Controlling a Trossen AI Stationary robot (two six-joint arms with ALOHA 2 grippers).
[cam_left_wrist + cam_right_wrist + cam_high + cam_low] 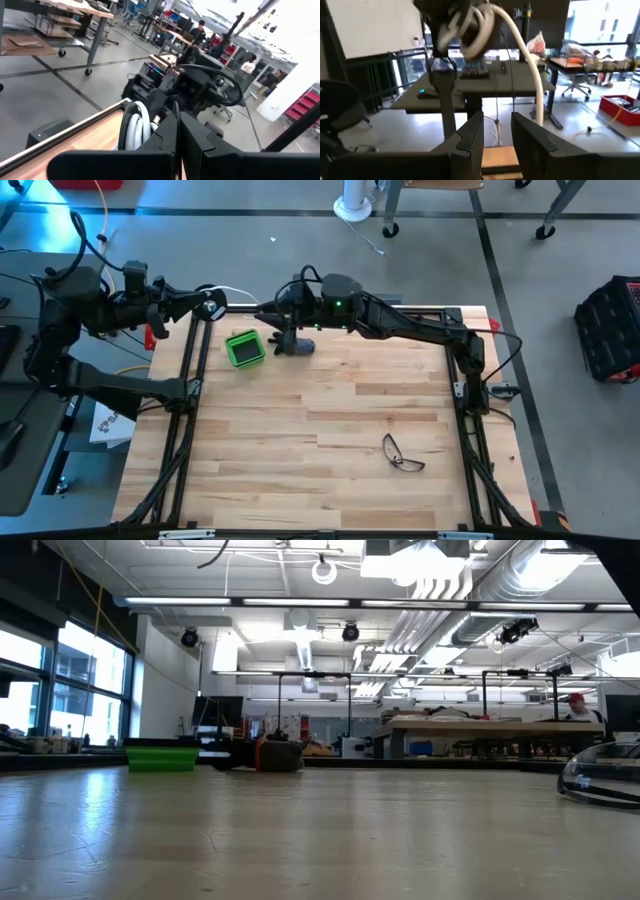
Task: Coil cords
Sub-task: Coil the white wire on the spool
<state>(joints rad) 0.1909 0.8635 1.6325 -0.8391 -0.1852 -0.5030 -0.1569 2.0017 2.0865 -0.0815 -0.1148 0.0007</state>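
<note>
Pincers (210,306) above wooden table (330,430)'s far edge

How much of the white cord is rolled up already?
Partly done: several loops of the white cord hang bunched at the left gripper, which is shut on them. In hand: a loose length runs from that bundle down past the right gripper, whose fingers stand apart. Left to do: winding in that loose tail. Its end is hidden, so I can't tell how much remains.
</note>
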